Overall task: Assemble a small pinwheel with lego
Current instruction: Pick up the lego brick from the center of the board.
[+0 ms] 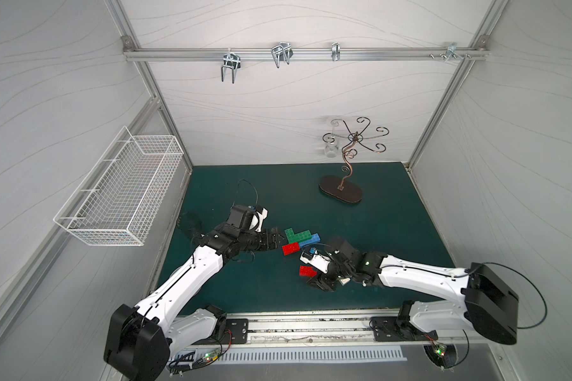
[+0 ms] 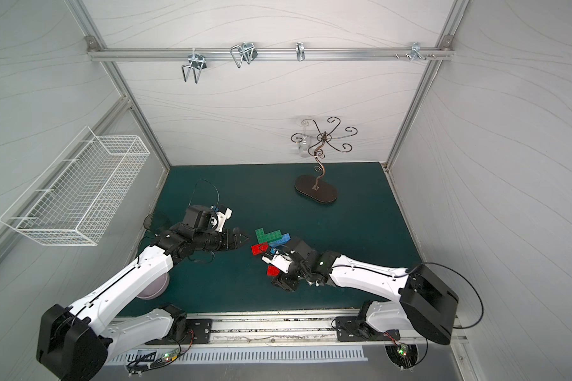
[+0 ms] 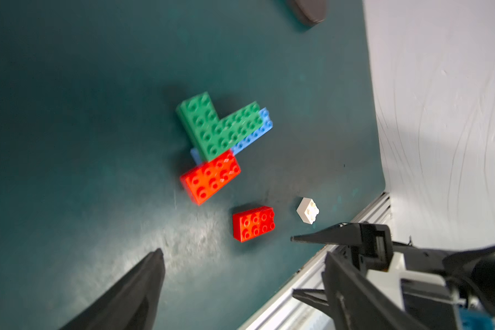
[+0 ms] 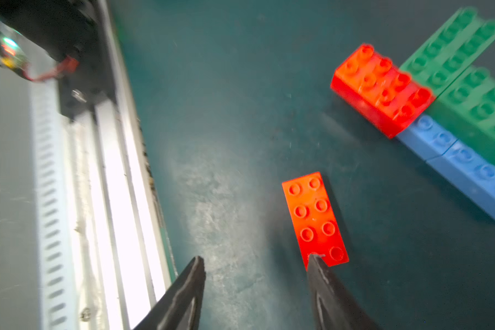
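The partly built pinwheel lies mid-mat in both top views: two green bricks (image 1: 296, 235) in an L on blue bricks (image 1: 312, 240), with a red brick (image 1: 290, 248) at one end. In the left wrist view they are green (image 3: 217, 128), blue (image 3: 257, 133) and red (image 3: 210, 178). A loose red brick (image 1: 307, 271) (image 4: 315, 220) lies nearer the front, and a white square brick (image 3: 307, 211) beside it. My left gripper (image 1: 279, 242) (image 3: 243, 253) is open just left of the stack, holding nothing. My right gripper (image 1: 319, 284) (image 4: 255, 257) is open beside the loose red brick, one fingertip (image 4: 316, 265) over its end.
A dark wire stand (image 1: 340, 191) stands on its oval base at the back right of the green mat (image 1: 377, 231). A white wire basket (image 1: 119, 194) hangs on the left wall. A metal rail (image 1: 311, 326) runs along the front edge. A pale round dish (image 2: 152, 287) sits under my left arm.
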Action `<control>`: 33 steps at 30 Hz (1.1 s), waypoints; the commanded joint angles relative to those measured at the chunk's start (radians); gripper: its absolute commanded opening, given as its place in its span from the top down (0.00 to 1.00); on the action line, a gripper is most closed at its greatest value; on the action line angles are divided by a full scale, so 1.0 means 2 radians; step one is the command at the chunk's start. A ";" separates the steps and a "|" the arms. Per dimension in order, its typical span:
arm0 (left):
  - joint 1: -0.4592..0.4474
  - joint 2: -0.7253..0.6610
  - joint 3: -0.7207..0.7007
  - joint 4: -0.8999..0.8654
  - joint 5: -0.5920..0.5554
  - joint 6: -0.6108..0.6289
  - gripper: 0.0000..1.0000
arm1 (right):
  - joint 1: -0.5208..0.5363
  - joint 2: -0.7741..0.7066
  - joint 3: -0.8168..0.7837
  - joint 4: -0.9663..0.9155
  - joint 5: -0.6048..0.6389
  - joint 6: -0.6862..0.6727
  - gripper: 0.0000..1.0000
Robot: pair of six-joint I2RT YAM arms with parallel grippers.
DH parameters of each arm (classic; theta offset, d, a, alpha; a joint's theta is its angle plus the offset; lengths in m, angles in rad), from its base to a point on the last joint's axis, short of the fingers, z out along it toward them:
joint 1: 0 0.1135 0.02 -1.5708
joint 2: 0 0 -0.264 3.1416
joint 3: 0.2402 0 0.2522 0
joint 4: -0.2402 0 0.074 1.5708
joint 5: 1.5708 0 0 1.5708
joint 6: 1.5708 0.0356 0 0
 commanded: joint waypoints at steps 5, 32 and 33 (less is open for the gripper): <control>-0.006 0.003 -0.025 0.030 -0.006 -0.068 0.09 | -0.003 0.056 0.062 -0.056 0.084 -0.004 0.41; -0.003 0.030 -0.060 0.096 0.004 -0.107 0.09 | 0.006 0.102 0.017 0.013 0.079 0.008 0.50; -0.002 0.033 -0.062 0.100 0.007 -0.111 0.10 | 0.006 0.105 0.017 0.014 0.077 0.008 0.52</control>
